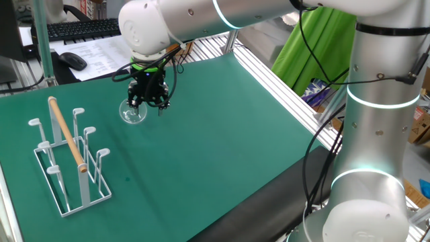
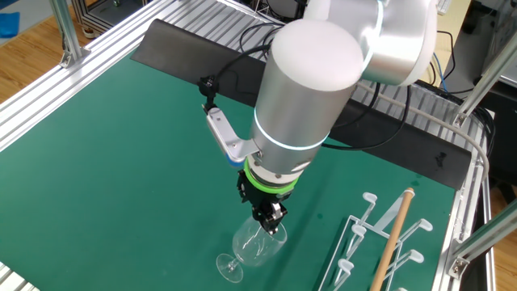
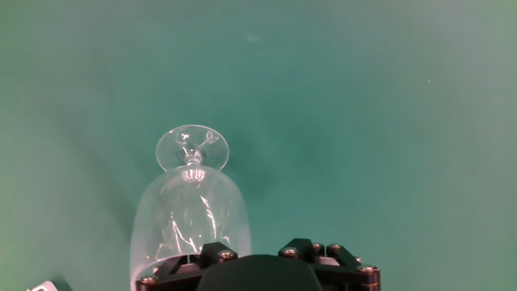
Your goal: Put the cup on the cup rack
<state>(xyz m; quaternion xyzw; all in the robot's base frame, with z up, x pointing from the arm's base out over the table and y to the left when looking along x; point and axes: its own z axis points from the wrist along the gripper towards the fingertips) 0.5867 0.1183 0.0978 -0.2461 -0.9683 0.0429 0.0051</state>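
The pick-up is in hand: the claw (image 2: 273,220) hangs half-spread at the rim of the cup (image 2: 257,245) tilted above the worktop (image 1: 222,141), grip unclear; next comes closing, then carrying to the rack (image 1: 70,156)

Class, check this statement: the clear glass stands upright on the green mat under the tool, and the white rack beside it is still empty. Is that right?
Not quite. The glass is not upright: it is tilted above the green mat, foot pointing away from the tool, as the other fixed view and the hand view show. The rest holds: it is under the tool, and the white rack is empty.
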